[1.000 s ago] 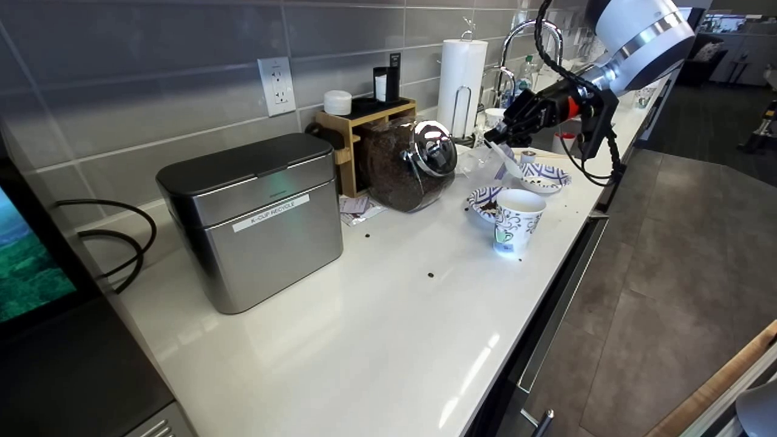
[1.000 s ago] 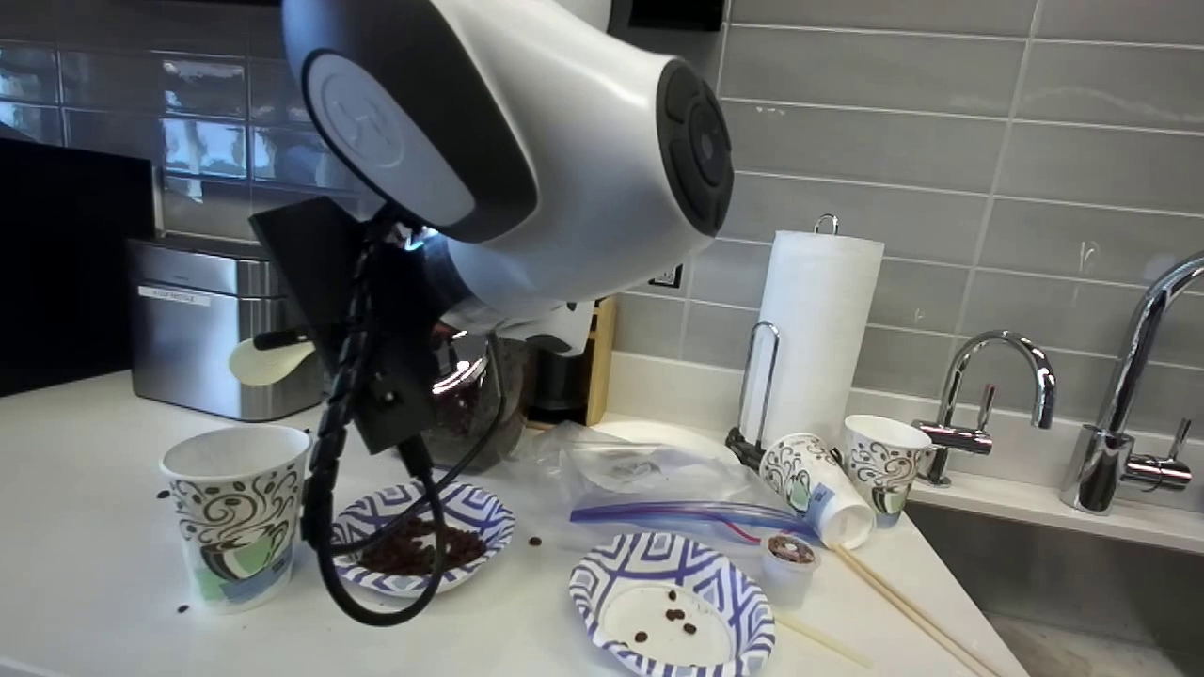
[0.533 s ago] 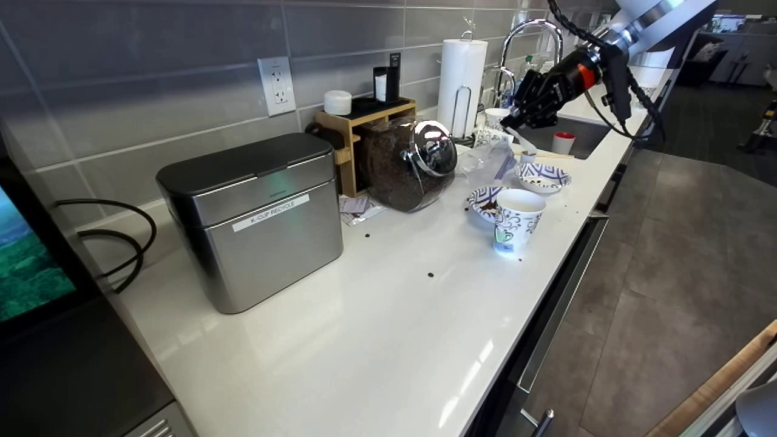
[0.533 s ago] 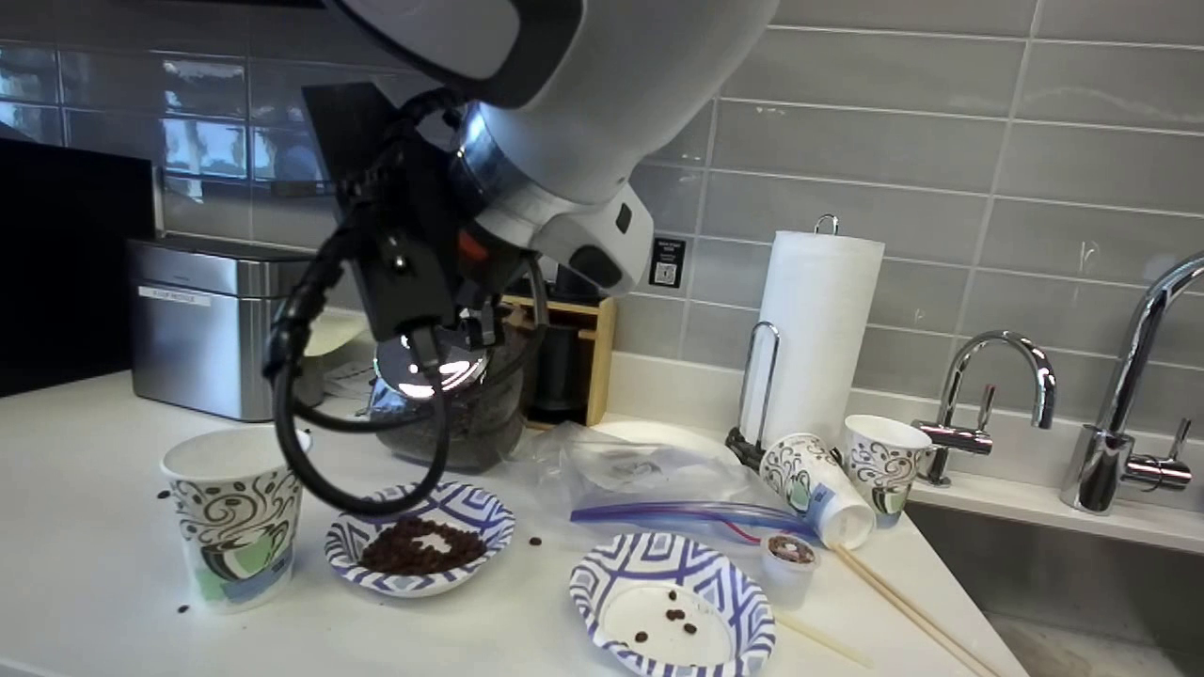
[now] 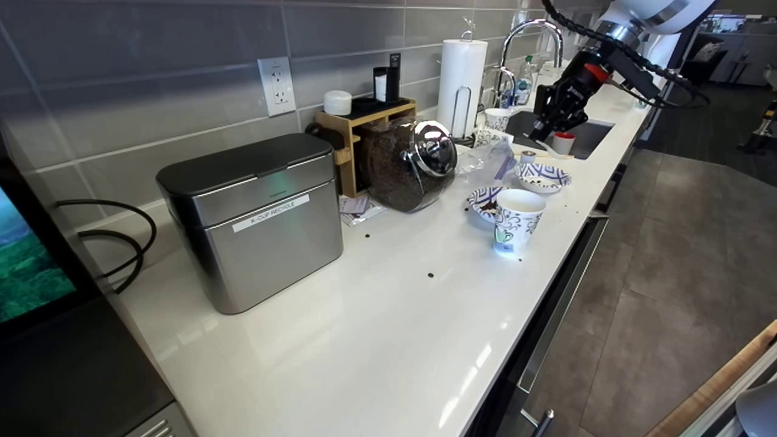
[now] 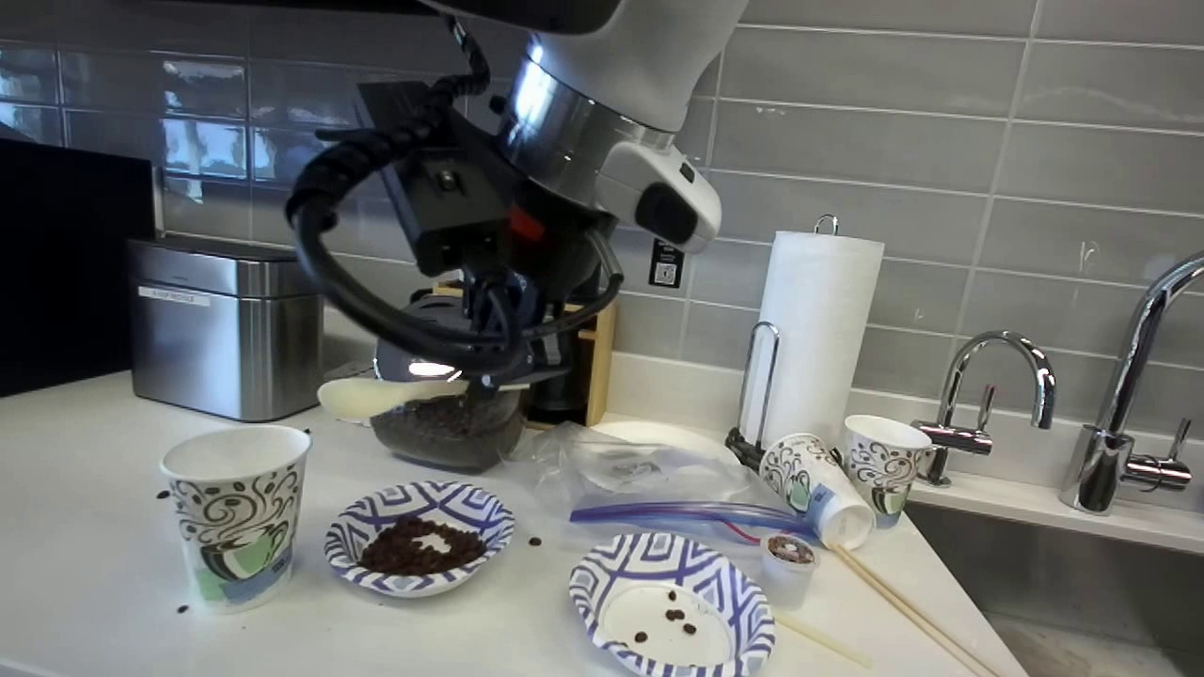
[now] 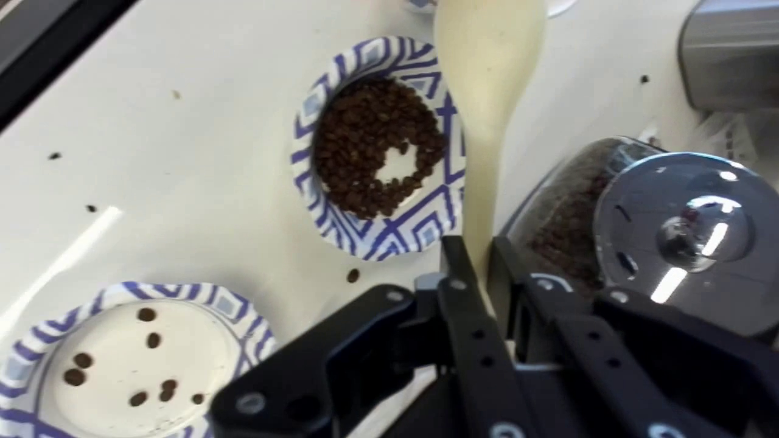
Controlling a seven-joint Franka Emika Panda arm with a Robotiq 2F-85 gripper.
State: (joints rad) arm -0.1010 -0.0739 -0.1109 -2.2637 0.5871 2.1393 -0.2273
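Note:
My gripper (image 7: 478, 252) is shut on the handle of a pale cream spoon (image 7: 484, 79), with one finger on each side. The spoon juts out past the fingertips, and no beans show on it. In an exterior view the spoon (image 6: 367, 398) hangs above the counter, lying almost level. Below it, apart from it, sits a blue-and-white patterned bowl (image 6: 484, 503) of dark coffee beans (image 6: 404, 555). A similar bowl (image 6: 649, 557) with several loose beans stands beside that one. A patterned paper cup (image 6: 235, 527) stands upright nearby. Cables partly hide the gripper there.
A tilted glass jar (image 5: 394, 167) with a shiny lid leans by a wooden shelf (image 5: 346, 130). A plastic bag (image 6: 649, 480), a small cup (image 6: 788, 569), chopsticks (image 6: 903, 606) and a paper towel roll (image 6: 818, 338) are near the sink (image 6: 1082, 564). A steel bin (image 5: 267, 230) stands farther along.
My arm has swung right in both exterior views, with the spoon still gripped. The gripper now points more steeply downward. Bowls and cups have stayed where they were.

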